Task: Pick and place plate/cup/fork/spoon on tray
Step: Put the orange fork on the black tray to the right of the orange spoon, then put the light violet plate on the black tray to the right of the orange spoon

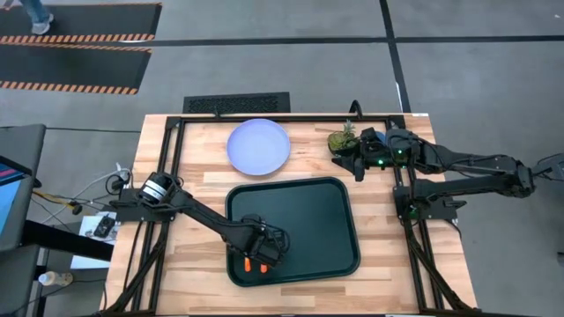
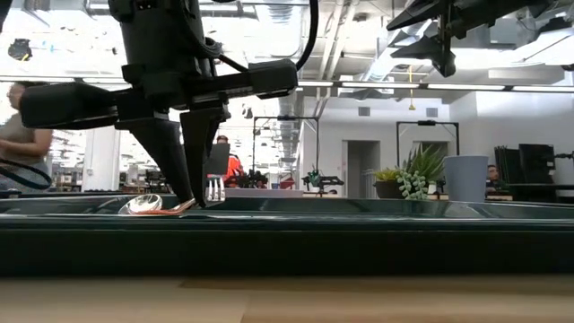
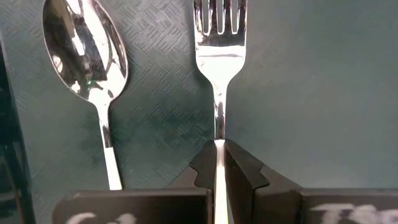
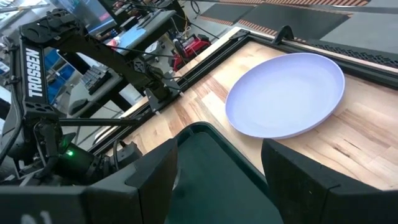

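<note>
The fork [image 3: 219,56] and the spoon [image 3: 87,53] lie side by side in the near-left corner of the dark green tray [image 1: 326,220]. Their orange handles [image 1: 256,265] show by the tray's near rim. My left gripper [image 1: 261,250] stands over them, shut on the fork. The pale lavender plate [image 1: 258,146] rests flat on the wooden table beyond the tray. The blue cup [image 2: 465,178] stands beside the potted plant [image 2: 408,179]. My right gripper [image 4: 217,180] is open and empty, held high near the plant at the table's far right. My left gripper pinches the fork's slim metal stem [image 3: 219,134] between its two fingers, just below the tines' shoulder. The fingers [image 2: 184,175] point down from above. The tine end [image 2: 213,188] shows just above the tray's rim. I cannot tell whether the fork rests on the tray floor.
The potted green plant [image 1: 342,141] stands at the far right of the table, under my right arm. A black metal frame [image 1: 176,132] runs round the table's edges. People show in the room behind the table. The tray's right half lies bare.
</note>
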### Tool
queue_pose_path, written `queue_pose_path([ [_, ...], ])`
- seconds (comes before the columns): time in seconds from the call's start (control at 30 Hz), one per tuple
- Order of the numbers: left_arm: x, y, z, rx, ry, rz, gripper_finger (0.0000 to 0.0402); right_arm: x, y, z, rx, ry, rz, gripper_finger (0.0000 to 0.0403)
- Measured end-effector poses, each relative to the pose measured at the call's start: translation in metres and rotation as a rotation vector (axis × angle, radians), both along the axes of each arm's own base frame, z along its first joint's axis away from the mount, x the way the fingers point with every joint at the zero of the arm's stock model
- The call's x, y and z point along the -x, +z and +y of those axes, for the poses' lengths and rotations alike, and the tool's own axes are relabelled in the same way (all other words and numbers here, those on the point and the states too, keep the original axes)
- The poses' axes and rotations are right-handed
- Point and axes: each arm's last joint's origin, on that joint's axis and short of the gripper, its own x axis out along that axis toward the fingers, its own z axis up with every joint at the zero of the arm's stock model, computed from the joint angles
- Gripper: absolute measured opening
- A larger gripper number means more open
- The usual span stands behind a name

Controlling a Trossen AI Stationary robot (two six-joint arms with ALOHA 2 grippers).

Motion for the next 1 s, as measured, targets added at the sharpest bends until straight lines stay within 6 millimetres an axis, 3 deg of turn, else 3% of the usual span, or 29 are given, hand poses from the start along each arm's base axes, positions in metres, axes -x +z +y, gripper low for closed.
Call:
queue_pose_path([
  [0.63,0.0039,-0.0098,0.0022,0.032,0.047,0.016,0.0005,0.0000,0.0000,0.0000,0.000,0.000,0.000,0.0260],
  [1.0,0.0022,-0.0098,0.0066,0.027,0.057,0.017,0.0075,0.0000,0.0000,0.0000,0.000,0.001,0.000,0.0260],
])
